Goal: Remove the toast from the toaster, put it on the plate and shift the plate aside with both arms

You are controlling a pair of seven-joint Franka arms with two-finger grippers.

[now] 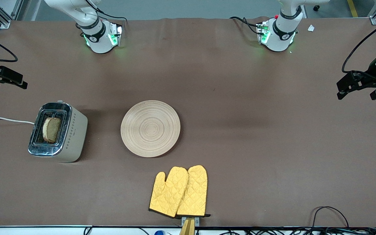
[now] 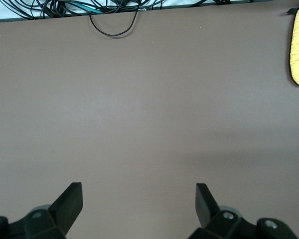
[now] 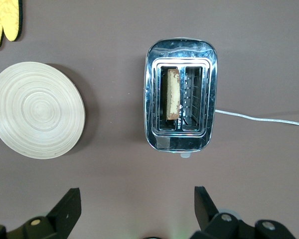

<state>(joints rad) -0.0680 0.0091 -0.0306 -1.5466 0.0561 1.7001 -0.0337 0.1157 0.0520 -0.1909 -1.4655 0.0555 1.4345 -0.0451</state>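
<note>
toast (image 1: pixel 51 129) in toaster (image 1: pixel 57 132) (no legible writing) | plate (image 1: pixel 150 128) bare

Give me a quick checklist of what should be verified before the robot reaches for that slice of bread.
1. Toast standing in a slot of the toaster, top edge exposed: ok.
2. Right gripper open, above the table near the toaster: ok.
3. Left gripper open, waiting over bare table at its own end: ok.
4. Plate bare, beside the toaster: ok.
5. Oven mitts apart from the plate, nearer the front camera: ok.
6. Toast cool and loose in the slot: cannot tell.
</note>
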